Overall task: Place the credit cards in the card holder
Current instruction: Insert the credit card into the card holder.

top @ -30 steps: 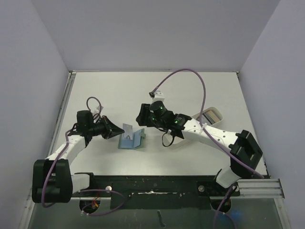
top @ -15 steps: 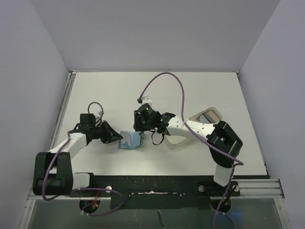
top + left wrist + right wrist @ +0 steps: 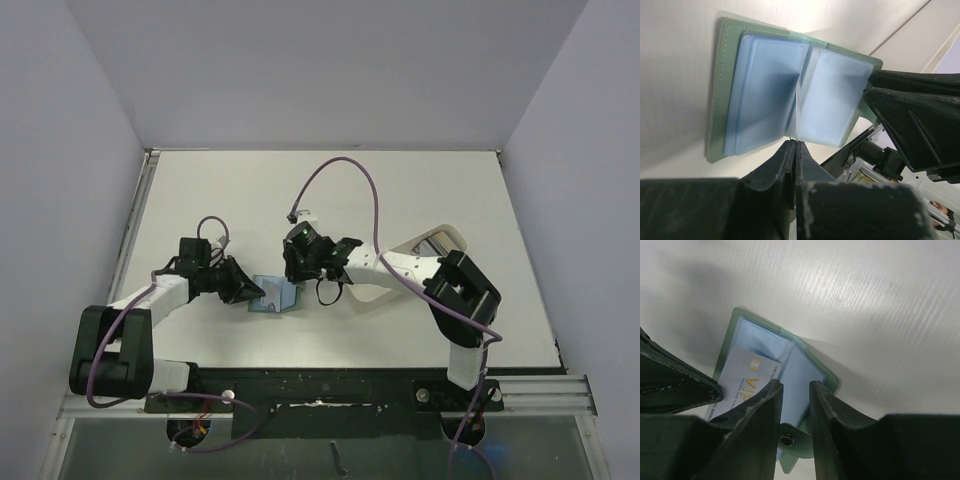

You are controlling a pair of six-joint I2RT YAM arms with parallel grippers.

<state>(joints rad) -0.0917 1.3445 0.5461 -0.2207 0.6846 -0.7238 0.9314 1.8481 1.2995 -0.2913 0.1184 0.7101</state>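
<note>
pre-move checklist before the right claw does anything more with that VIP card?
1. Card holder lies open, blue sleeves showing: ok.
2. Left claw shut on the VIP card, holding it over the holder: ok.
3. VIP card lies over the holder's blue inside: ok.
4. Card seated inside a sleeve: cannot tell, its lower end is hidden behind a finger.
5. Right claw jaws stand apart above the holder; whether they grip anything: cannot tell.
6. Gap between the two claws: not ok, they crowd the holder from both sides.
</note>
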